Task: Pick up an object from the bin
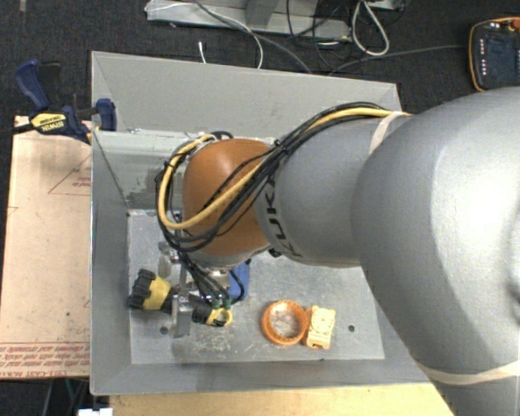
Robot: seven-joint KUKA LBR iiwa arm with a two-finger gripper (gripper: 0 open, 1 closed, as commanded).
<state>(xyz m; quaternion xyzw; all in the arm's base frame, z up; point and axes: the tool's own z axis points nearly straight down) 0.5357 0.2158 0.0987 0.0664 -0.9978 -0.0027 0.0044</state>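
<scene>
My gripper (181, 310) hangs below the arm's wrist over the front left part of the bin, its metal tip low near the floor. One end of a yellow and black object (148, 292) lies just to its left, close beside it. The other end of the same object (215, 316) lies just to its right. A blue object (240, 281) shows partly behind that, mostly hidden under the wrist.
An orange round cup (285, 323) with a pale inside sits right of the gripper near the bin's front wall. A pale yellow block (321, 329) lies next to it. The arm covers the middle and right of the bin.
</scene>
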